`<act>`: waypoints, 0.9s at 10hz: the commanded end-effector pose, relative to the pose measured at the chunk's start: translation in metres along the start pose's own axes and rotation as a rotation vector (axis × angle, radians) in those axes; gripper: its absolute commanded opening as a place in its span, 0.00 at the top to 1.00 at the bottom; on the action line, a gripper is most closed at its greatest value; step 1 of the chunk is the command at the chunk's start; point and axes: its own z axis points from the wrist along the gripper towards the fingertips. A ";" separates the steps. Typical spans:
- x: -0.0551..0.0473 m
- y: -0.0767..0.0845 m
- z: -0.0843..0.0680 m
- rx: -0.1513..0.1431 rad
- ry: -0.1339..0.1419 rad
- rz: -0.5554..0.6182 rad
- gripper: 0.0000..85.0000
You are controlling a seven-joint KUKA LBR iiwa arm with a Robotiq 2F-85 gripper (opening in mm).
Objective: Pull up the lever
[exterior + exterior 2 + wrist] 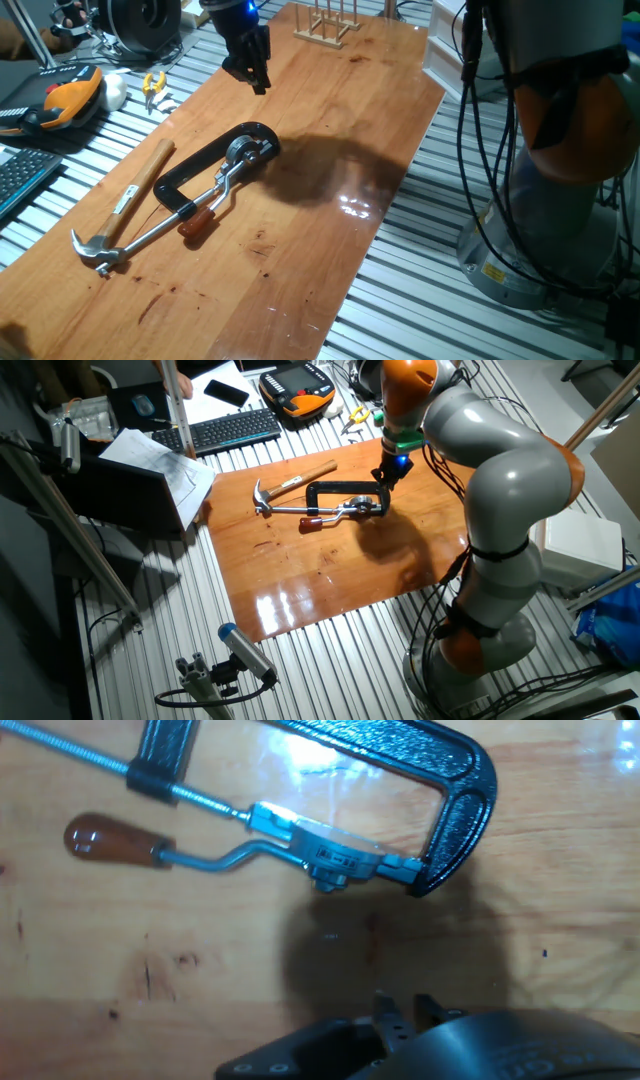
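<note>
The lever [222, 187] is a short silver arm with a reddish-brown tip [197, 222]. It lies flat on the wooden board [330, 230], hinged to a black C-shaped tool [215, 155]. In the hand view the lever [215, 860] runs left to its tip [105, 838], under the black frame [445, 790]. It also shows in the other fixed view [330, 516]. My gripper [259, 84] hangs above the board, beyond the tool's hinge end and apart from it. Its fingers [392, 1016] stand close together and hold nothing. The gripper also shows in the other fixed view [384, 476].
A wooden-handled claw hammer [135, 195] lies left of the tool, next to its long steel rod [150, 235]. A wooden rack [325, 25] stands at the board's far end. Yellow pliers [153, 88], an orange pendant [65, 98] and a keyboard [235, 428] lie off the board.
</note>
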 end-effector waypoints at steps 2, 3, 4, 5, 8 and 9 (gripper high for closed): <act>0.000 -0.001 0.000 -0.007 -0.017 0.157 1.00; 0.000 -0.001 0.000 -0.009 -0.032 0.238 1.00; 0.000 -0.001 -0.001 -0.015 -0.045 0.313 1.00; 0.000 0.000 -0.002 -0.036 -0.077 0.429 1.00; 0.000 0.000 -0.002 -0.242 -0.107 0.722 1.00; 0.000 0.000 -0.002 -0.259 -0.092 0.775 1.00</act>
